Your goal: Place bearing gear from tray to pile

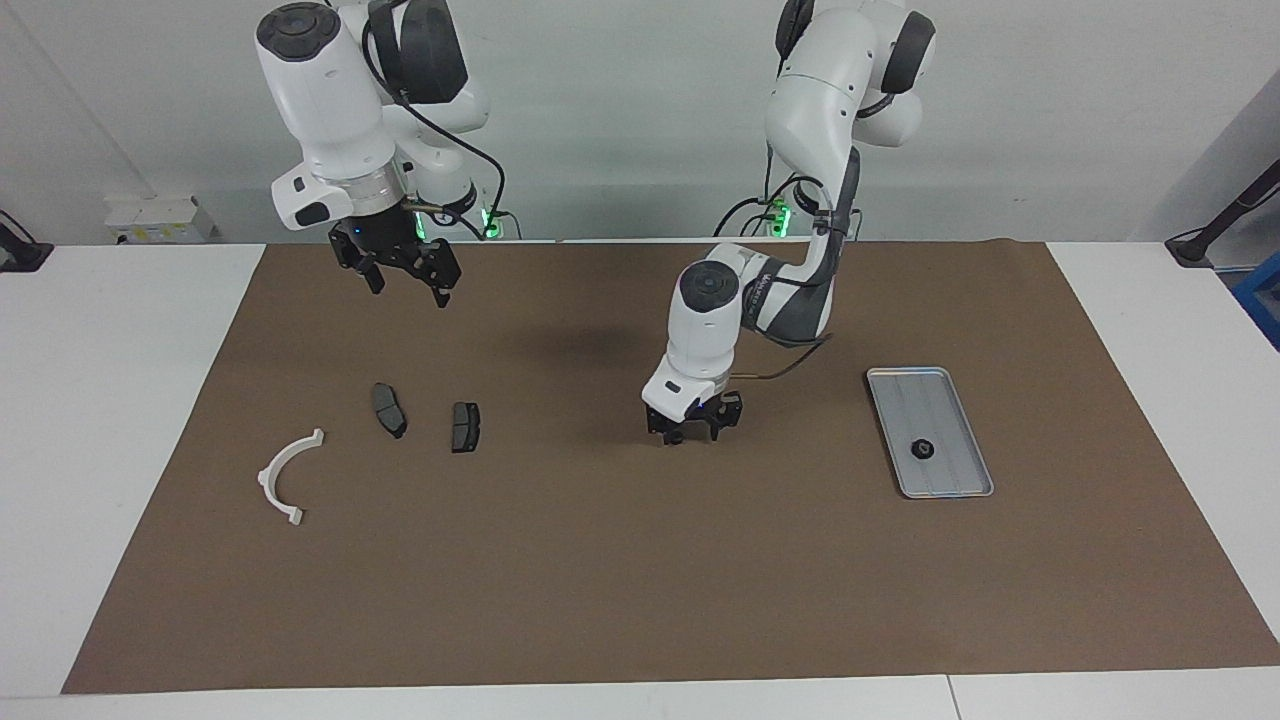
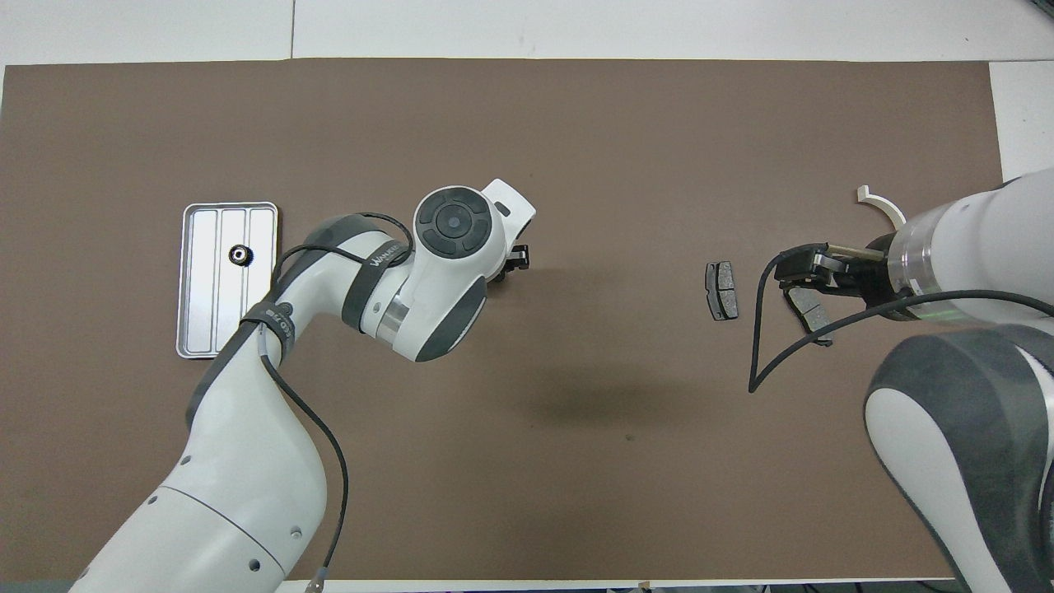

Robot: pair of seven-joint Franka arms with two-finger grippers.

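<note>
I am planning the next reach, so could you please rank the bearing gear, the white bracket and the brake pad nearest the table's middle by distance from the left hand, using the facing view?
From the left hand, low over the mat's middle:
1. Brake pad, toward the right arm's end.
2. Bearing gear, in the tray at the left arm's end; close to the pad's distance.
3. White bracket, plainly farthest, past both pads.

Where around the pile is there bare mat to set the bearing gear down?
Bare mat lies between the two brake pads, and between them and the white bracket. The widest patch runs from the pads toward the left gripper. The bearing gear sits in the tray.
</note>
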